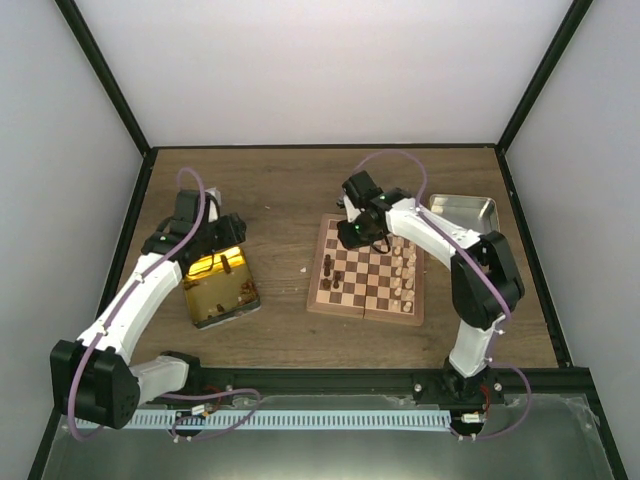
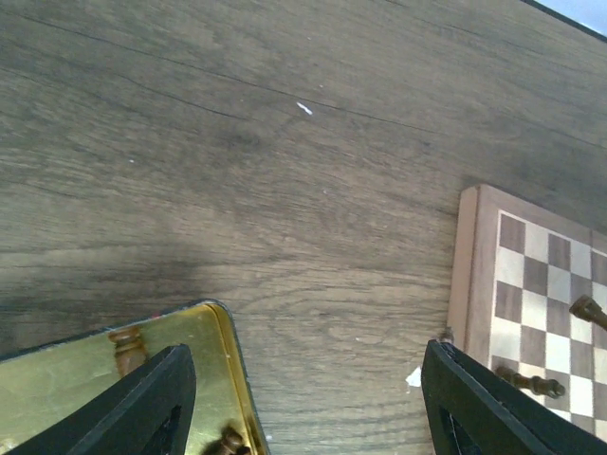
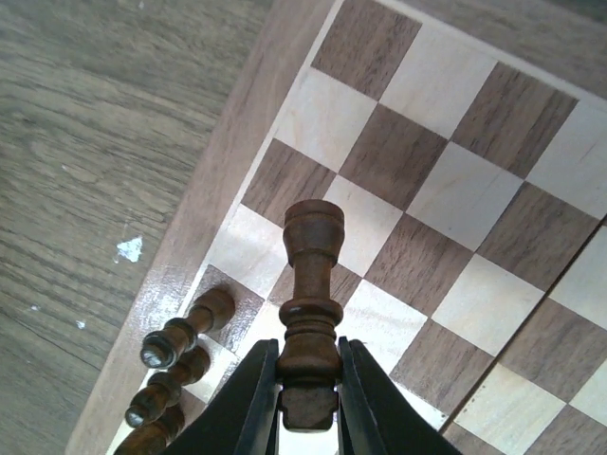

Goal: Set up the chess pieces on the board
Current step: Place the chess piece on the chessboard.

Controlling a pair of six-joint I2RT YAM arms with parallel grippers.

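Right gripper (image 1: 356,232) sits over the board (image 1: 366,312), near its far-left corner. The overhead view can't resolve the grip, but the right wrist cam does. Its fingers (image 3: 242,408) are clamped on the upper end of a dark brown piece (image 3: 313,246), which has a turned collar and a wide, flat base (type unclear). It's over the squares by the board's left edge; can't tell whether it touches down. The same view shows three dark chessmen (image 3: 175,365) in a tight row along that edge.

Overhead only: the board lies right of centre on the table (image 1: 280,190). Cream chessmen (image 1: 407,272) are lined down the board's right side. A silver tin (image 1: 463,212) sits by the table's far-right corner.

Left gripper (image 1: 215,238) hangs over the far end of the gold tin (image 1: 210,270), toward the table's left edge. On the left wrist cam its fingers (image 2: 142,408) are spread wide, with nothing between them and bare wood below. The tin's corner is under the left finger, with dark pieces (image 2: 128,346) lying inside. The board's left border shows at the frame's right.
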